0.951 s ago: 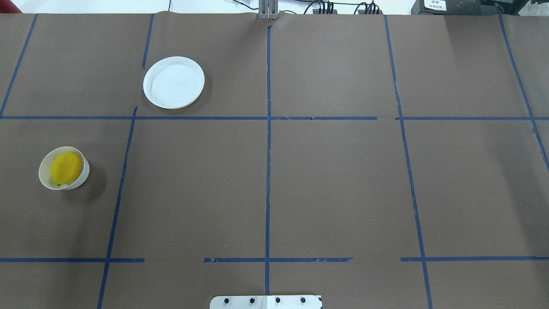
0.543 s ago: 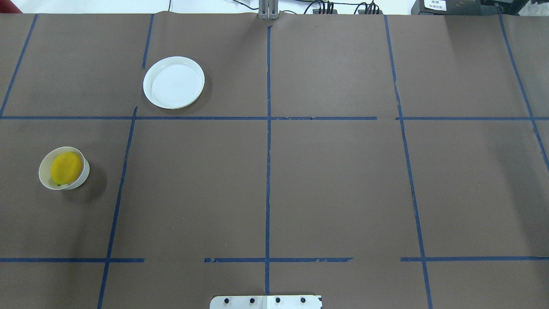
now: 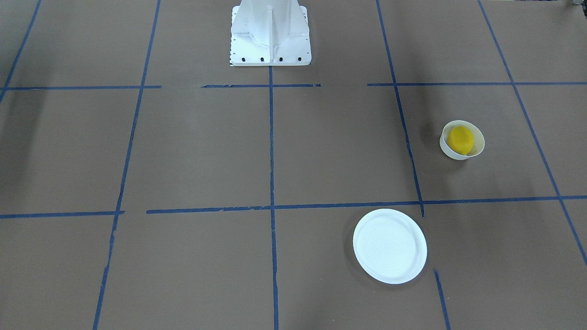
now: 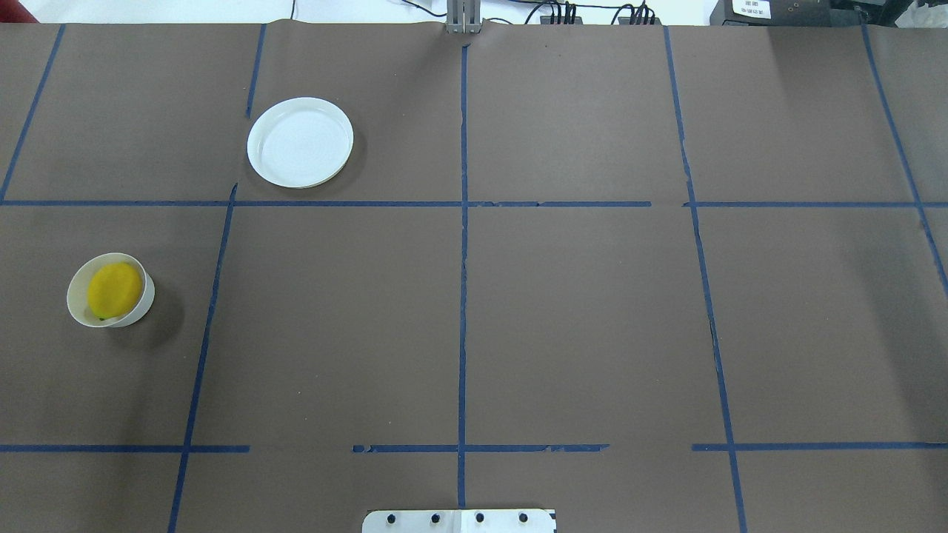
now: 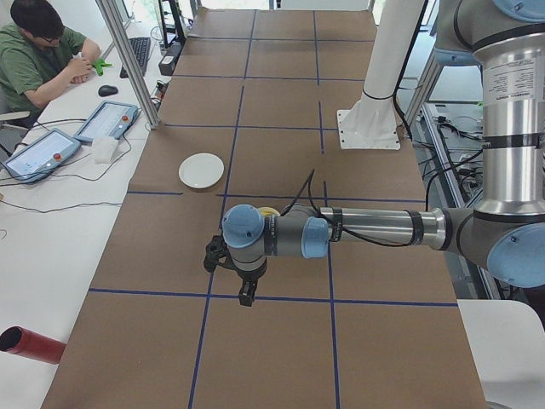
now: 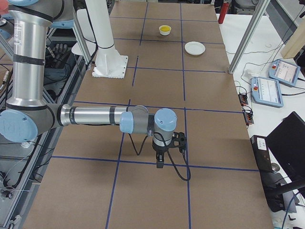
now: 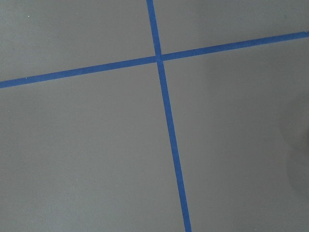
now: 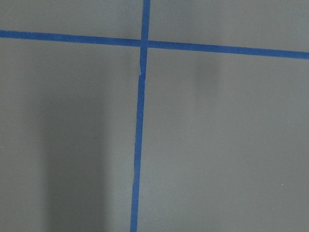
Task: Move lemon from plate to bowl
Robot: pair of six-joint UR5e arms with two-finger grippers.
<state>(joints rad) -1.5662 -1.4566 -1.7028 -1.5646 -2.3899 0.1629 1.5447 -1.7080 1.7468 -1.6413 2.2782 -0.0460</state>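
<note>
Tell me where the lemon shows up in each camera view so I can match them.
Front-facing: the lemon sits right of centre, inside the bowl.
Overhead: far left, mid-height, inside the bowl.
Exterior left: centre, a yellow sliver just above the left arm.
Exterior right: top centre, inside the bowl.
Wrist views: not in either.
Shared landmark: the white plate, in all four exterior views.

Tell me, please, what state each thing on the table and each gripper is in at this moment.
lemon: lying inside the bowl, not held.
bowl: standing on the table, holding the lemon.
plate: empty, lying flat, apart from the bowl.
left gripper: above bare table, pointing down; jaws open or shut, cannot tell.
right gripper: above bare table, pointing down; jaws open or shut, cannot tell.
</note>
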